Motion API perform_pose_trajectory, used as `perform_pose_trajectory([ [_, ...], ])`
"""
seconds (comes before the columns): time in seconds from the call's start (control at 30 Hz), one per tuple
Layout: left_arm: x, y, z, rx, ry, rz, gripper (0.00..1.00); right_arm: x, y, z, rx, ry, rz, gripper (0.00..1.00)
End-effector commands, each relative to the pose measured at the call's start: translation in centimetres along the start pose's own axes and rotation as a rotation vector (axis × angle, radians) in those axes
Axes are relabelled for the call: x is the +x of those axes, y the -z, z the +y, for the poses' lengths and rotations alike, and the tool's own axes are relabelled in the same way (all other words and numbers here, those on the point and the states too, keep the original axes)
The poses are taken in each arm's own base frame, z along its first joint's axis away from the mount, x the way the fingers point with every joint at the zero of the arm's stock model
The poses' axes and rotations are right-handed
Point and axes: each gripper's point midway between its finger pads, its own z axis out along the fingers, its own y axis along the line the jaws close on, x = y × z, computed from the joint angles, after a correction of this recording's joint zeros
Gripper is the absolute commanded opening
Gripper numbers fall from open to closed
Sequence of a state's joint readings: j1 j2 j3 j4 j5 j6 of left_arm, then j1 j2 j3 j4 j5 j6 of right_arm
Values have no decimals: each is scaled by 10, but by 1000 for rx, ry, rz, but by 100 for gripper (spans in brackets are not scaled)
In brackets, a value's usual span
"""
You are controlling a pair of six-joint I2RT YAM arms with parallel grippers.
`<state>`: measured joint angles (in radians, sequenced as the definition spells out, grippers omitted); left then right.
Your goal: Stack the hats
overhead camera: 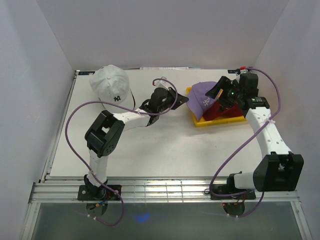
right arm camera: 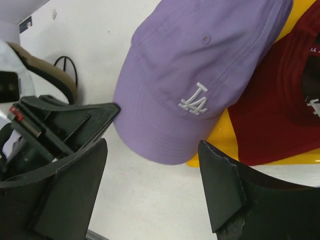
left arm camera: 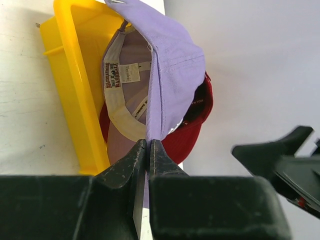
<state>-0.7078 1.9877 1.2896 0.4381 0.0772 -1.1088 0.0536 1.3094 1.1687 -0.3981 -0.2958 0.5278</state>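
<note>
A purple cap (overhead camera: pixel 202 96) with a white LA logo lies partly over a red cap (overhead camera: pixel 226 108) in the yellow tray (overhead camera: pixel 215 121). My left gripper (overhead camera: pixel 181 99) is shut on the purple cap's brim; in the left wrist view the jaws (left arm camera: pixel 148 146) pinch the purple fabric (left arm camera: pixel 172 75) on edge, with the red cap (left arm camera: pixel 195 132) behind. My right gripper (overhead camera: pixel 222 94) hovers open over the caps; in its view (right arm camera: pixel 152 150) it is empty, just in front of the purple cap (right arm camera: pixel 200 65). A white cap (overhead camera: pixel 109 83) with a dark NY logo sits far left.
The yellow tray also shows in the left wrist view (left arm camera: pixel 75 100) and the right wrist view (right arm camera: pixel 216 145). A tan brim (right arm camera: pixel 47 70) shows at the left of the right wrist view, beyond the left gripper. White walls enclose the table.
</note>
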Motion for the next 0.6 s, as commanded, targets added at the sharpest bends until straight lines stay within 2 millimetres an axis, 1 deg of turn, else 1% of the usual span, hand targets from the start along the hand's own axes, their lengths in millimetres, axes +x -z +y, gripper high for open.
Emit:
perform_pose_trajectory([
  [0.0, -5, 11, -19, 50, -20, 15, 0, -29, -11, 1, 19, 64, -57, 79],
  [0.03, -6, 11, -19, 55, -23, 26, 0, -28, -18, -5, 35, 59, -43, 79],
  [0.1, -5, 10, -14, 54, -27, 39, 0, -34, -26, -14, 63, 55, -46, 79],
  [0.27, -6, 10, 3, 37, -11, 71, 0, -40, -41, -27, 108, 41, -33, 79],
  [0.33, -6, 9, 8, 30, -5, 76, 0, -38, -47, -34, 122, 34, -19, 79],
  [0.5, -3, 7, 12, 33, -4, 102, 0, -31, -65, -46, 141, 24, 14, 79],
  [0.57, -1, 6, 14, 31, -4, 107, 0, -31, -68, -49, 150, 26, 18, 79],
])
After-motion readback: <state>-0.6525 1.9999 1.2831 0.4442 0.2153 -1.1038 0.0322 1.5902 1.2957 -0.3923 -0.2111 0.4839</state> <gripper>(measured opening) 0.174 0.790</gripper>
